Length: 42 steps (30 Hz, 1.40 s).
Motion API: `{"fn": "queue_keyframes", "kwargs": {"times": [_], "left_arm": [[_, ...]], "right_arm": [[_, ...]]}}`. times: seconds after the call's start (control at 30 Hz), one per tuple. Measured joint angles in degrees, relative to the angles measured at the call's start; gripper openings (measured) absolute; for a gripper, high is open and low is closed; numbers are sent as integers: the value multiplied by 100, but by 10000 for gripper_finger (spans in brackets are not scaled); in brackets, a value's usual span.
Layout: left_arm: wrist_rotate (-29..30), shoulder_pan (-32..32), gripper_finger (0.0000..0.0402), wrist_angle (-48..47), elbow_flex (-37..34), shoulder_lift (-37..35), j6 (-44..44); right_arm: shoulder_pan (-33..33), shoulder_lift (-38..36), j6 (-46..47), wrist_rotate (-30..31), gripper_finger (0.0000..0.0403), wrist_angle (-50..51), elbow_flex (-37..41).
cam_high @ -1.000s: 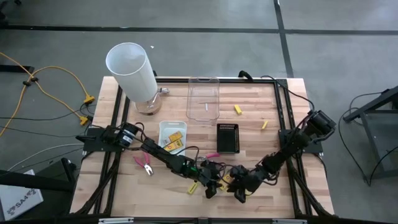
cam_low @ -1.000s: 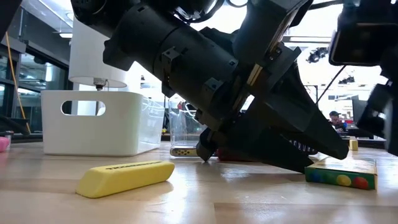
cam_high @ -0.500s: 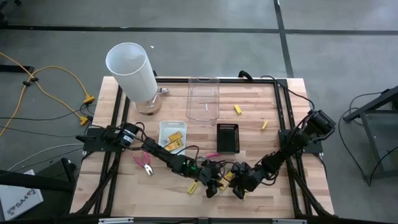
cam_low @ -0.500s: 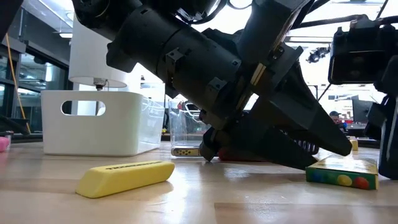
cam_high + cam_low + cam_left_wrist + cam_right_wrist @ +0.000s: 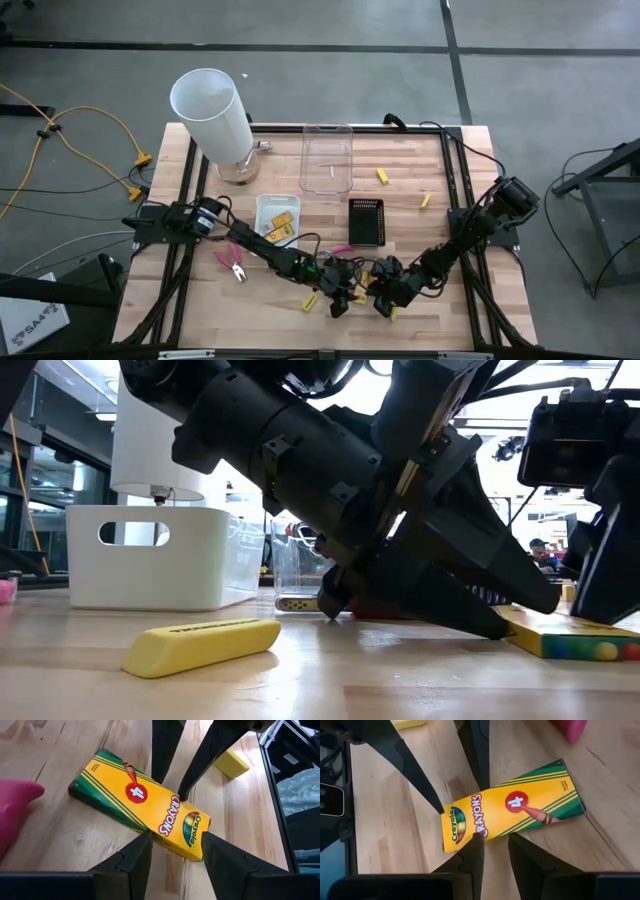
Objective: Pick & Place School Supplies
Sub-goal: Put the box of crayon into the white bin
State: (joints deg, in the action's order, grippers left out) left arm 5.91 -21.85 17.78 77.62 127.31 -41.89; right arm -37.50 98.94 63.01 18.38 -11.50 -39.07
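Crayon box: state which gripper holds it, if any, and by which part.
Neither. The crayon box lies flat on the table. The left gripper and right gripper meet over its logo end, fingers apart, nothing clamped.

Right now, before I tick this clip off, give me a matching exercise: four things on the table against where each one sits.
Things:
1. tall white cylinder
2. clear plastic tray
3. yellow Crayola crayon box
4. pink-handled pliers

Places:
A. flat on the wooden table, between the left tool and the right tool
B. at the table's far left corner
C. on the wood beside the left arm
D. at the middle of the far edge

Pairs: 1-B, 2-D, 3-A, 4-C.
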Motion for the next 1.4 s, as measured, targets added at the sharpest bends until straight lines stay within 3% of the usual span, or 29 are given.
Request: {"fn": "queue_keyframes", "kwargs": {"times": [0.47,1.07,1.4], "left_arm": [[-45,-7,169,-255,9,-13,-319],[45,-55,169,-207,9,-7,-299],[41,-57,169,-212,8,-7,-280]], "right_arm": [[64,-15,-648,372,82,-878,-38],[385,-1,-1245,-177,82,-1154,-24],[196,-629,-2040,-133,63,-911,-20]]}}
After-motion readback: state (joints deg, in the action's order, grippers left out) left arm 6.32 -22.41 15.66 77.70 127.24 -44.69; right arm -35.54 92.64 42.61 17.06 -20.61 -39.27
